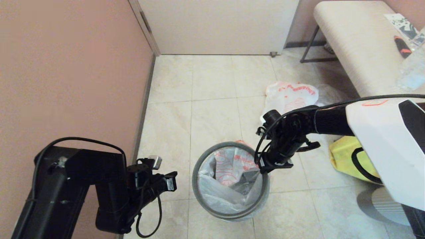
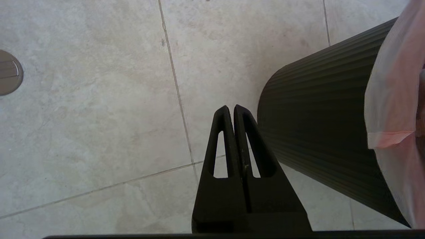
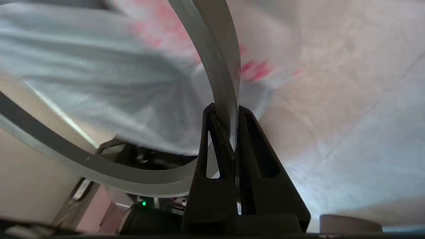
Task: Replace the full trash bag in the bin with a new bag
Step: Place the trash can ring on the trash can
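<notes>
the right gripper (image 3: 225,111) was clamped on the thin grey hoop (image 3: 217,59) at the rim of the bin (image 1: 230,181), a grip only the right wrist view showed up close. the new bag (image 1: 229,169) lined the bin, its edge folded over the ribbed black wall (image 2: 318,132) in the left wrist view. the left gripper (image 2: 231,111) hung pinched together and empty beside the bin. the full trash bag (image 1: 290,96) lay on the pale tiled floor (image 1: 212,86) behind, near a bench (image 1: 352,43), a yellow tote (image 1: 345,156) and a pink wall (image 1: 66,73).
</notes>
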`<state>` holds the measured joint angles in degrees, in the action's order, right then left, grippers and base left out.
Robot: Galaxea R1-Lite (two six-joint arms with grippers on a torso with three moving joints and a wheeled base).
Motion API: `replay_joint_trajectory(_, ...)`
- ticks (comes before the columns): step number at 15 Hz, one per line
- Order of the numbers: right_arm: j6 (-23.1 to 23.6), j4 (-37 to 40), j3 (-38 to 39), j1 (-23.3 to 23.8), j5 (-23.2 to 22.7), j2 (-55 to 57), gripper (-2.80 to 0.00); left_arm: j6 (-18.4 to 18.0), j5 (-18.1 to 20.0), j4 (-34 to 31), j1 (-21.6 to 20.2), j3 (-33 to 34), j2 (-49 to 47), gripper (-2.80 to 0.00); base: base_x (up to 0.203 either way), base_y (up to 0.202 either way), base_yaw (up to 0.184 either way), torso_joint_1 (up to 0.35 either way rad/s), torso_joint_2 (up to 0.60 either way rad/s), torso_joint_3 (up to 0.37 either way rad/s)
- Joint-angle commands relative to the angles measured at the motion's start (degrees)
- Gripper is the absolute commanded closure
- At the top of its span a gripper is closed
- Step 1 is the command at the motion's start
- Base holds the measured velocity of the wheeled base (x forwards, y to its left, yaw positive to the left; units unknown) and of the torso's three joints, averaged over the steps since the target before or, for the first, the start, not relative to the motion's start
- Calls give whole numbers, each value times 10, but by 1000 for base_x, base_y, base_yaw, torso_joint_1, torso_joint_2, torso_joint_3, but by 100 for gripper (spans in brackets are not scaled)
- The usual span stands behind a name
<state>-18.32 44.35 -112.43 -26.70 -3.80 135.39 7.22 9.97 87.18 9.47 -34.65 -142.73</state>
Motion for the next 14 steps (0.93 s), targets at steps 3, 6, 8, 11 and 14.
replay_joint_trajectory(3, -1, 1, 0, 9, 43, 12, 0, 1, 0, 5, 0, 0, 0, 0, 0, 0, 0, 0, 0, 0)
replay_joint_trajectory(6, 7, 0, 0, 7, 38, 10, 0, 0, 0, 5, 0, 1, -1, 0, 0, 0, 0, 0, 0, 0)
replay_joint_trajectory(8, 14, 0, 0, -1, 41, 10, 0, 0, 0, 5, 0, 1, -1, 0, 0, 0, 0, 0, 0, 0)
replay_joint_trajectory(11, 9, 0, 1, -17, 42, 10, 0, 0, 1, 5, 0, 1, -1, 0, 0, 0, 0, 0, 0, 0)
replay_joint_trajectory(14, 10, -24, 1, -14, 53, 26, 0, 0, 0, 5, 0, 1, -1, 0, 0, 0, 0, 0, 0, 0)
